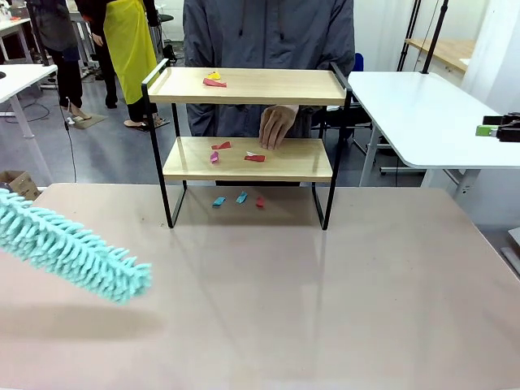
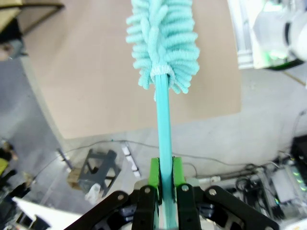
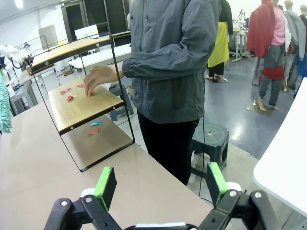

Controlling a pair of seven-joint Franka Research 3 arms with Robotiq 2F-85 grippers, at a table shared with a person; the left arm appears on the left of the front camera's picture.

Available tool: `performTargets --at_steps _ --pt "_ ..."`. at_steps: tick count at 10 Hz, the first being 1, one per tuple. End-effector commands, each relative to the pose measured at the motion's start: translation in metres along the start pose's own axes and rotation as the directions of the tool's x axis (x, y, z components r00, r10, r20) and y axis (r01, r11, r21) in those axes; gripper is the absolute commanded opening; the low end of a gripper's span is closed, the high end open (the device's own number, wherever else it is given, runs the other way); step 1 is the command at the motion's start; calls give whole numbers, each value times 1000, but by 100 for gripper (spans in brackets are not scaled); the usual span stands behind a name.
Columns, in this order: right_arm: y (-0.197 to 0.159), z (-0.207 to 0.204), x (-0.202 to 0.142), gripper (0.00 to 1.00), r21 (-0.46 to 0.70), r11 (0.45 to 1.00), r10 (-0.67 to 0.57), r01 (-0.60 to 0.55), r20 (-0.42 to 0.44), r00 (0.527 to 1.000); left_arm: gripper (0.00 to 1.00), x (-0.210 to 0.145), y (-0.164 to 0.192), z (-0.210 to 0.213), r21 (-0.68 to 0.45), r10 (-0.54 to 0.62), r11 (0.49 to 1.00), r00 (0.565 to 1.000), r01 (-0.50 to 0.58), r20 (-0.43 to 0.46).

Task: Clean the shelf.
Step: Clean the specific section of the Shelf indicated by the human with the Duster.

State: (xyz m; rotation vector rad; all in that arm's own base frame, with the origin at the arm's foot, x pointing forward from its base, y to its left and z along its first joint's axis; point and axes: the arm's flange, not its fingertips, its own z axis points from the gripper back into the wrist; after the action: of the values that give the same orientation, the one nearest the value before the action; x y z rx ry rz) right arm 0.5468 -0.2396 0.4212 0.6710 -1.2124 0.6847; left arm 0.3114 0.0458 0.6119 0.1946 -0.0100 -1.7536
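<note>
The shelf (image 1: 276, 86) stands mid-table, two wooden boards on a black frame. Yellow and red paper scraps (image 1: 214, 80) lie on its top board, red and pink scraps (image 1: 254, 157) on the lower one. A person's hand (image 1: 278, 126) rests on the lower board. My left gripper (image 2: 163, 175) is shut on the handle of a teal duster (image 2: 163, 43), whose fluffy head (image 1: 77, 253) hangs over the table's left side, well short of the shelf. My right gripper (image 3: 160, 184) is open and empty, off to the right (image 1: 491, 127), facing the shelf's side (image 3: 91, 108).
Blue and red scraps (image 1: 240, 199) lie on the table under the shelf. The person stands right behind the shelf. A white table (image 1: 422, 114) sits at the right, beyond my right gripper. Broad bare tabletop lies in front of the shelf.
</note>
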Motion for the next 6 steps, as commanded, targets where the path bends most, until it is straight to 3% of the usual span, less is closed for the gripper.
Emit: performTargets --at_steps 1,3,6 --pt "0 -1 2 100 -2 1000 6 -6 -4 1000 13 13 13 1 7 65 998 985 -67 162" --pt "0 -1 2 100 -2 1000 6 -6 -4 1000 13 38 22 10 -63 140 990 934 -126 329" --pt "0 -1 2 100 -2 1000 6 -6 -4 1000 13 107 13 29 -175 409 913 831 -370 376"
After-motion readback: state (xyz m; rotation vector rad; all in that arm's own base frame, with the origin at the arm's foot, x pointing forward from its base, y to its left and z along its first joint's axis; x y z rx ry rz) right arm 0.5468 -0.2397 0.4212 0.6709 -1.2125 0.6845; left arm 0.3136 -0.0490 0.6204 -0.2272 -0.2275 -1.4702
